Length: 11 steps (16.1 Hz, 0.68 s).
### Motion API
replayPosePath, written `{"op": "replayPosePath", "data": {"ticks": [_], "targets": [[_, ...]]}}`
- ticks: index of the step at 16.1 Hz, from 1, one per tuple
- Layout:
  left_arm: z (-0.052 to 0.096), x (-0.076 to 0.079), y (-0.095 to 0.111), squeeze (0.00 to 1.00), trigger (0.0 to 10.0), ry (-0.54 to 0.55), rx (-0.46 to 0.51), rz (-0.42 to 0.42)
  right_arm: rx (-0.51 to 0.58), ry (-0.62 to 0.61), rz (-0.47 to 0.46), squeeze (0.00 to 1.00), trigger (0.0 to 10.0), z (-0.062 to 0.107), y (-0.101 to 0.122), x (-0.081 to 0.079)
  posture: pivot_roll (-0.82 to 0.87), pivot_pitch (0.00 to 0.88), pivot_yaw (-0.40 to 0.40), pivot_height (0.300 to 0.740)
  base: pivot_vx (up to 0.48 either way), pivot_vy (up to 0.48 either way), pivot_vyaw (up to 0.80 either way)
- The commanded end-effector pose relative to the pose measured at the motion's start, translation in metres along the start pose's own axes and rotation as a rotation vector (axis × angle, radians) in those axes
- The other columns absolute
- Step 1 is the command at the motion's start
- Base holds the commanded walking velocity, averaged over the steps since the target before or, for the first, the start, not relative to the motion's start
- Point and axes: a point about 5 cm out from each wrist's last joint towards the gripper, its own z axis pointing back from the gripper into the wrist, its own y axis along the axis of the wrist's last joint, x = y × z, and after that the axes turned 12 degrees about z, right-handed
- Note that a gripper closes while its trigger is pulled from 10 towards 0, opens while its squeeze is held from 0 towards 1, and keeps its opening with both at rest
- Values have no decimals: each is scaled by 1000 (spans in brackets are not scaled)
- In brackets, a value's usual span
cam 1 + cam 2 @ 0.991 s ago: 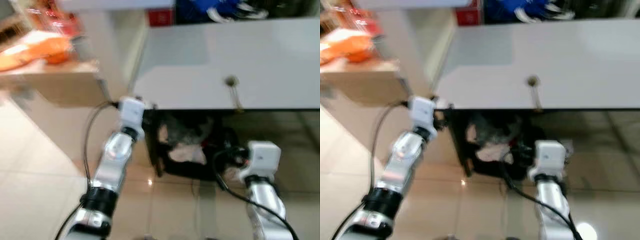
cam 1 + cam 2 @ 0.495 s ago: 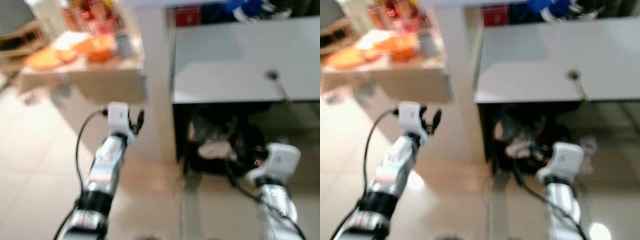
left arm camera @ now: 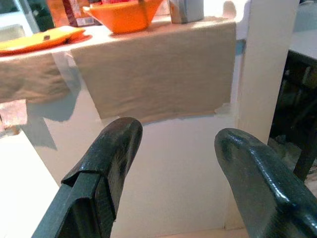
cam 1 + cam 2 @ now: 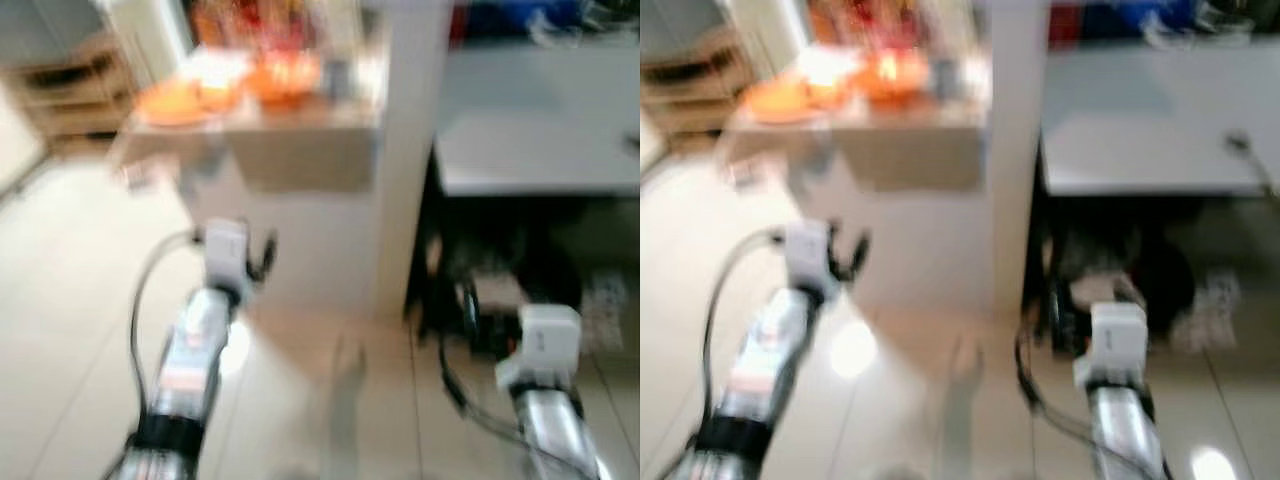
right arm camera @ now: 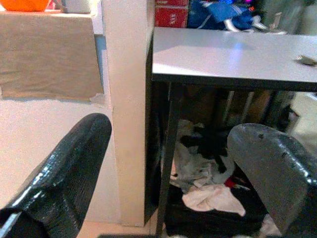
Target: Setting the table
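Your head views are blurred, so read them loosely. At about eleven o'clock stands a white counter [image 4: 300,250] with a tan cloth [image 3: 153,74] hanging over its front edge. On that cloth sits an orange bowl [image 3: 124,15], with an orange plate [image 3: 39,39] just beside it, farther from the pillar, and a grey container [image 3: 185,9] on the bowl's other side, nearer the pillar. Blurred red and orange packages [image 4: 245,20] stand behind them. A white pillar [image 4: 405,150] rises at twelve o'clock, touching the counter's end, and a grey table [image 4: 540,130] runs off toward one o'clock beyond it. Under that table you see a dark heap of clothes and rags [image 5: 208,183], and at its far edge a red box [image 5: 171,15] and blue fabric [image 5: 218,15]. Your left gripper [image 3: 173,168] hangs low in front of the counter, its jaws spread wide and holding nothing, well apart from the dishes above. Your right gripper [image 5: 173,168] faces the pillar and the table's underside, its jaws likewise parted and empty. The floor [image 4: 60,300] is pale glossy tile.
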Motion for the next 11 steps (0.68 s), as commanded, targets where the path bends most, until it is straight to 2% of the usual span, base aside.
{"op": "replayPosePath", "data": {"ticks": [1,6,7,11], "targets": [[0,-2,12,0,10000,-8,45,-17,27,5,-10,0,10000,-1,5,-6,-76,0,89,740,0,0,0],[-3,0,11,0,10000,-24,56,-61,20,12,-10,0,10000,-6,1,-3,-67,0,59,740,0,0,0],[-6,8,11,0,10000,-43,59,-26,22,39,-8,0,10000,-7,1,-6,-59,0,41,740,0,0,0],[-9,20,12,0,10000,-61,74,-4,37,59,8,0,10000,-16,2,-6,-45,0,37,740,442,0,0]]}}
